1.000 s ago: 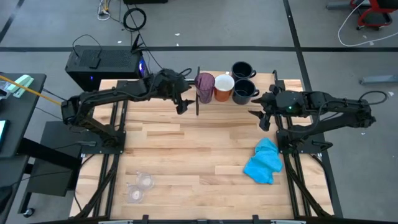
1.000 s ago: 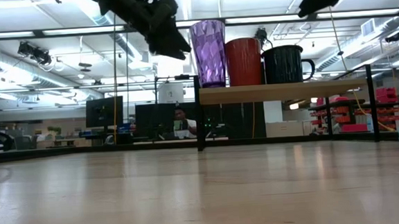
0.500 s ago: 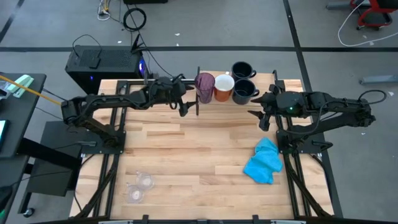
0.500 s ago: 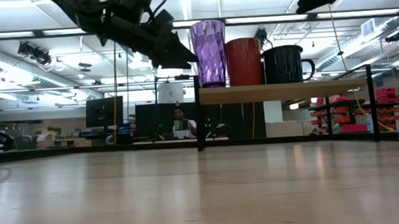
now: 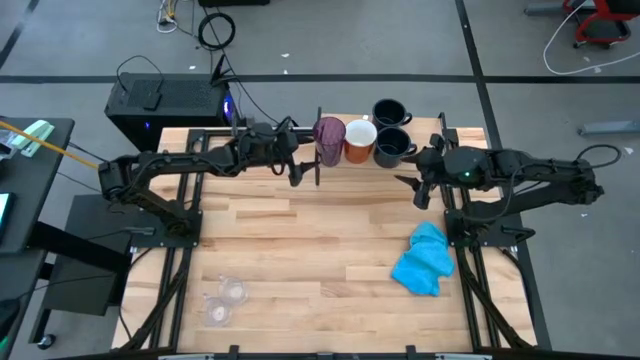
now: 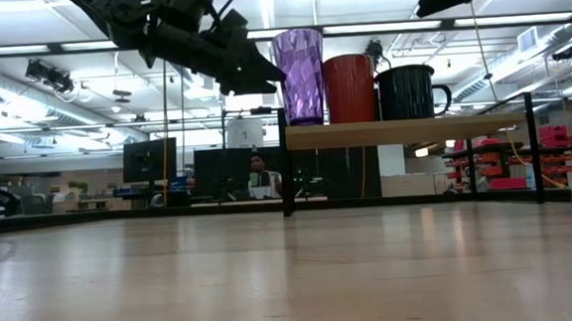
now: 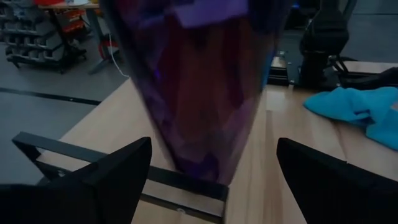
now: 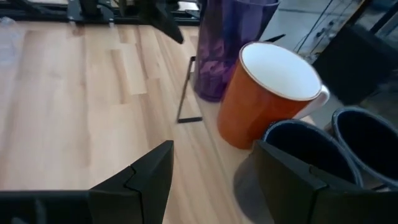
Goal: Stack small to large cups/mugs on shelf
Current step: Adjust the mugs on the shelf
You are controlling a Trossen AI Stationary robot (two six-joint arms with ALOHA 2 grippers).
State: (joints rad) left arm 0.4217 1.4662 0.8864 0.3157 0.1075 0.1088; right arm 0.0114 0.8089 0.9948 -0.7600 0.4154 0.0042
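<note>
Item: I kept the left gripper (image 5: 297,170) fully spread, empty, beside the purple tumbler (image 5: 329,139) for regrasping; right gripper (image 5: 417,190) half-open, empty.

My bench stands in an open robotics lab: grey floor (image 5: 560,300) crossed with taped lines, loose cables (image 5: 215,28) and a black computer tower (image 5: 165,105) behind the slatted tabletop (image 5: 300,250). Beyond it run ceiling strip lights (image 6: 81,56), monitors (image 6: 150,159), red-stocked racks (image 6: 554,154) and a seated person (image 6: 258,177).
</note>
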